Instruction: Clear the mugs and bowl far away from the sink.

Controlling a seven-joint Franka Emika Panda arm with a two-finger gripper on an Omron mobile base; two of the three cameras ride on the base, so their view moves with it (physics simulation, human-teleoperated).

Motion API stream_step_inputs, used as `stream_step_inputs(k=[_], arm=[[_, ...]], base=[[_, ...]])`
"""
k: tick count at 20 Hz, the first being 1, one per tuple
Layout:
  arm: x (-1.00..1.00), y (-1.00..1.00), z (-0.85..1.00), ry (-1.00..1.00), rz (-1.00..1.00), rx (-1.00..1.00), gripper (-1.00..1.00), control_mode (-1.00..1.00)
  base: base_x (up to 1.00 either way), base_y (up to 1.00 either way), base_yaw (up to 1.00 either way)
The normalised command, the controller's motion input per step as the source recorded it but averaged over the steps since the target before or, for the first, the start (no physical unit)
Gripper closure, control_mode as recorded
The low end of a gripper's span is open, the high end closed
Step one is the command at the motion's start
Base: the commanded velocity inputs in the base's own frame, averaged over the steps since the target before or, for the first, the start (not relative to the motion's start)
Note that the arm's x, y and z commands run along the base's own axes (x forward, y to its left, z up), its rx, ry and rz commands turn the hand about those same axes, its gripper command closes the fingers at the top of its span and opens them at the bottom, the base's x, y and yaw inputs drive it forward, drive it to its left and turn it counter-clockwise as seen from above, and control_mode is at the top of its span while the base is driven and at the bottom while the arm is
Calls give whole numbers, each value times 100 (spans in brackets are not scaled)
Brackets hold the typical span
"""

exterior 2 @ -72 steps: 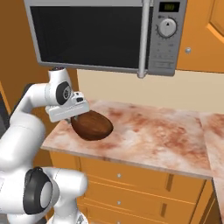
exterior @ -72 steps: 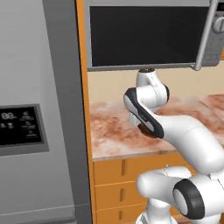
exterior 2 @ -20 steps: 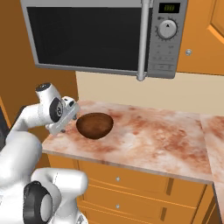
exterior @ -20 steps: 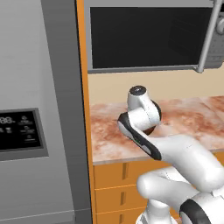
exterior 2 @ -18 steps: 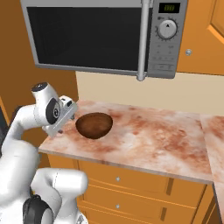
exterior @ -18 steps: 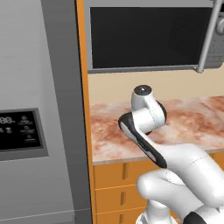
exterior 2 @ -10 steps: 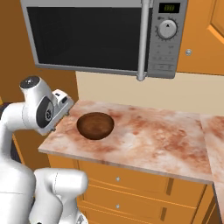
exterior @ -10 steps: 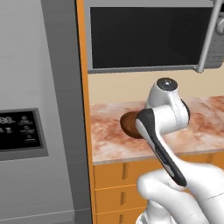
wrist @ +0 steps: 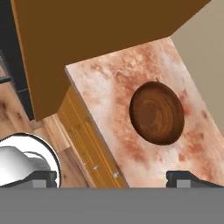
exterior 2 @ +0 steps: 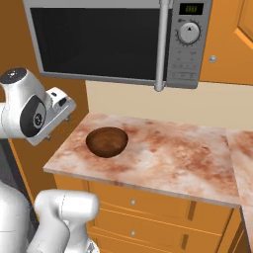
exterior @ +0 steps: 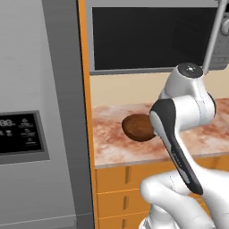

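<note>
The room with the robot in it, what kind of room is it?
It looks like a kitchen. A microwave hangs over a marbled stone counter with orange drawers underneath, a grey fridge stands beside it, and a wooden bowl sits on the counter.

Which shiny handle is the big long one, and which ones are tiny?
The microwave handle is the big one, a long grey bar running down its door. The drawer knobs under the counter are tiny round dots.

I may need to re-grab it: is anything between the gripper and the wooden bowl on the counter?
Nothing visible is. The bowl sits upright on the marbled counter with bare surface all around it. The gripper is open, apart from the bowl and off to its side near the counter's end, with only open air between.
</note>
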Motion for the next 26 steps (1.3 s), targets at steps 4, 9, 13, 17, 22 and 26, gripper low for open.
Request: stream_step_inputs(k=[4, 9, 13, 17, 22, 26], arm=[[-13, 0, 0, 0, -2, 0, -100, 100], [0, 0, 0, 0, 0, 0, -100, 100], [0, 0, 0, 0, 0, 0, -100, 100], [0, 0, 0, 0, 0, 0, -100, 100], [0, 0, 0, 0, 0, 0, -100, 100], [0, 0, 0, 0, 0, 0, -100, 100]], base=[[-38, 0, 0], [-93, 0, 0], [-100, 4, 0], [-75, 14, 23], [-29, 19, 82], [-25, 14, 95]])
